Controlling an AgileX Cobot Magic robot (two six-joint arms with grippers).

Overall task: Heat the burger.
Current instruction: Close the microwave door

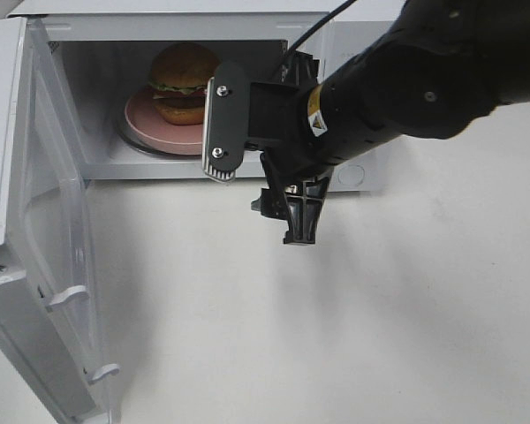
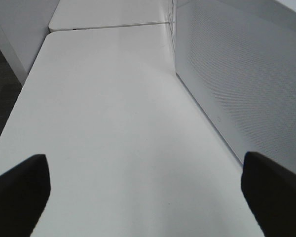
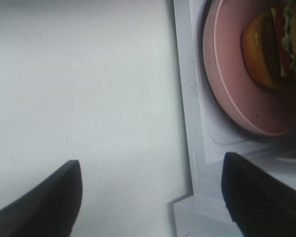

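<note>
Burger inside, door (image 1: 44,230) open.
The burger (image 1: 184,84) is set on the pink plate (image 1: 146,124) near the front edge of the microwave (image 1: 159,11) floor, ready for heating; the right gripper (image 3: 153,197) is held empty before the opening, jaws apart (presumably clearing the door's swing), and the left gripper (image 2: 145,197) is held wide open over the table (image 1: 380,309).

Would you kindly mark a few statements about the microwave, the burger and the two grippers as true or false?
1. The burger sits on the pink plate inside the microwave. True.
2. The microwave door is shut. False: the door stands wide open.
3. The right gripper clamps the burger. False: the right gripper is open and empty, outside the cavity.
4. The left gripper is open with nothing between its fingers. True.
</note>
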